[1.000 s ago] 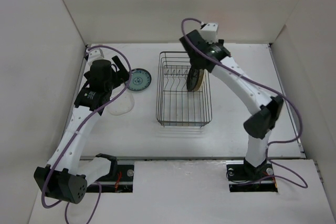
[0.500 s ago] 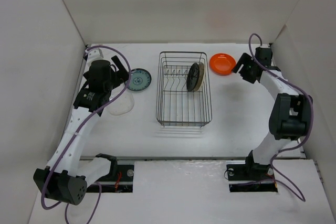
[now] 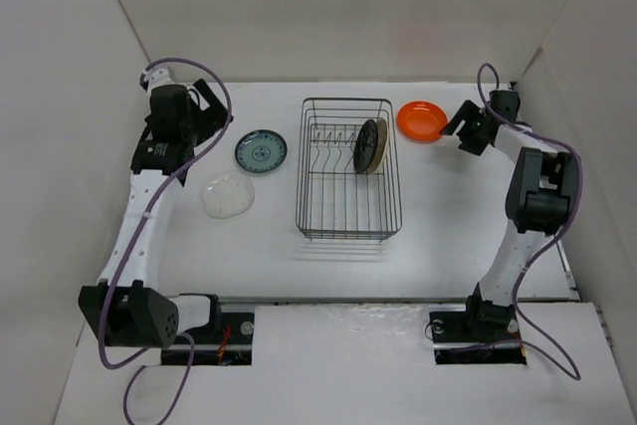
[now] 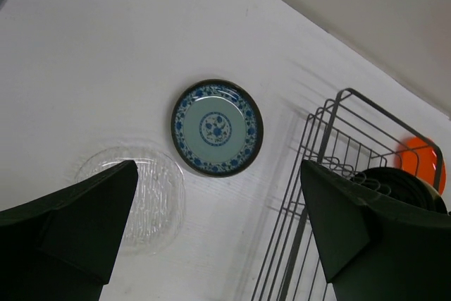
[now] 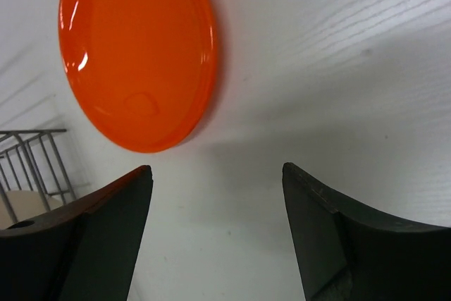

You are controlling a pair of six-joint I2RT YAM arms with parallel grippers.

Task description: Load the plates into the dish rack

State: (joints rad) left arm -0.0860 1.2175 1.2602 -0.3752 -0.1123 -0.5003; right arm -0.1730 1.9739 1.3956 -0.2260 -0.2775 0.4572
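The dish rack (image 3: 348, 168) stands mid-table. In its back right corner a black plate (image 3: 366, 143) and a cream plate (image 3: 379, 153) stand on edge. The orange plate (image 3: 421, 119) lies flat just right of the rack, and my right gripper (image 3: 460, 127) hovers open right of it, empty. In the right wrist view the orange plate (image 5: 137, 54) lies beyond my right gripper (image 5: 217, 168). Left of the rack lie the teal-patterned plate (image 3: 261, 151) and the clear glass plate (image 3: 228, 195). My left gripper (image 3: 214, 111) hangs wide open, high and back-left of them, with nothing in it.
White walls close in the back, left and right. In the left wrist view my left gripper (image 4: 218, 167) frames the teal plate (image 4: 216, 127), the glass plate (image 4: 141, 195) and the rack's rim (image 4: 331, 114). The rack's corner (image 5: 28, 146) shows left in the right wrist view.
My right arm left the plates in the rack and swung right to beside the orange plate. My left arm drew back and left, away from the teal plate.
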